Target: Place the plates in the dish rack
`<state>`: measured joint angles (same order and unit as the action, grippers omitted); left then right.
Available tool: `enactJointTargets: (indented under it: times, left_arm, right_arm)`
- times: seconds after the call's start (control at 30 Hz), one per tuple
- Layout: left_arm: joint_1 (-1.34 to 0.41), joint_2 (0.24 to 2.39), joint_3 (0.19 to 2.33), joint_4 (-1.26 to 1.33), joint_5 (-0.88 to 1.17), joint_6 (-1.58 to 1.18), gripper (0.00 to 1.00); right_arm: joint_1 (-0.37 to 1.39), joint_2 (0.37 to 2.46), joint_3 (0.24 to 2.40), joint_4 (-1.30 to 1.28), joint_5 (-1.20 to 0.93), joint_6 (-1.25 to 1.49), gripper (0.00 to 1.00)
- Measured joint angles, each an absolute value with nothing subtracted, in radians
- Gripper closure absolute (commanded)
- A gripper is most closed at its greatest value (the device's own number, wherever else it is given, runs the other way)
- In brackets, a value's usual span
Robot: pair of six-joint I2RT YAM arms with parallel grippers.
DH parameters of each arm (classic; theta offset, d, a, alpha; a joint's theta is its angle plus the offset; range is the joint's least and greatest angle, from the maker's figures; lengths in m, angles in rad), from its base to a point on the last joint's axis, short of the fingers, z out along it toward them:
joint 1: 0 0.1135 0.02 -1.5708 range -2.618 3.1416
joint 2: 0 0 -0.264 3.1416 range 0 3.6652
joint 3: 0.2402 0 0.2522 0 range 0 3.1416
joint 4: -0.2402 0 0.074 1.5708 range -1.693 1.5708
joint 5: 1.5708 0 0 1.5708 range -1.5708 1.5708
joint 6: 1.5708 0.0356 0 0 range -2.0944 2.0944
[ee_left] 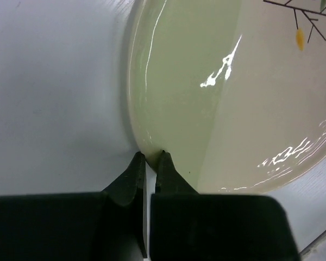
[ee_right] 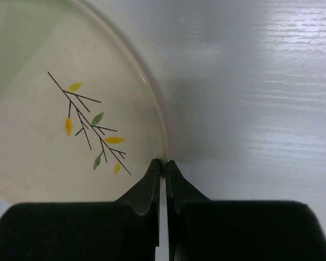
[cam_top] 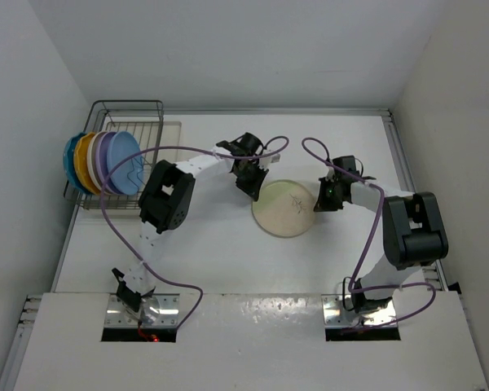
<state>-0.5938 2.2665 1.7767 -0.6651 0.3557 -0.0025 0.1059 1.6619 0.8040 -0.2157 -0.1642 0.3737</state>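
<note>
The cream-and-pale-green plate (cam_top: 281,213), marked with a small leafy twig, lay flat near the middle of the table (cam_top: 212,261). The left gripper (ee_left: 150,155) was clenched on its rim on the side facing the table's far left corner, with one fingertip outside the edge and one over the plate's well. The right gripper (ee_right: 163,161) was closed on the plate's opposite rim, toward the table's right edge. The other plates (cam_top: 98,159) stood on edge, packed together, in the dish rack (cam_top: 134,106) at the far left corner, on its cream drip tray (cam_top: 173,130).
</note>
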Motion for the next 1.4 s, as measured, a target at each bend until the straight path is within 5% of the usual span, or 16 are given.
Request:
enactJointTargets:
  times: [0.13,0.27,0.4,0.97,1.4]
  left_arm:
    - [-0.593,2.267,1.791,-0.676,0.333,-0.027,1.00]
    - [-0.594,2.252,1.811,-0.690,0.231,0.009,1.00]
    - [-0.597,2.190,1.845,-0.749,0.091,0.098,1.00]
    - [-0.648,2.096,2.085,-0.918,-0.497,0.341,1.00]
    - [-0.564,2.014,2.147,-0.915,-0.680,0.445,1.00]
  right_arm:
    - [0.106,1.661,0.804,-0.220,-0.165,0.387,0.97]
    - [0.114,1.660,0.802,-0.225,-0.180,0.407,0.37]
    - [0.109,1.646,0.806,-0.246,-0.193,0.408,0.27]
    - [0.068,1.523,0.818,-0.264,-0.194,0.440,0.26]
    - [0.072,1.503,0.844,-0.293,-0.187,0.469,0.26]
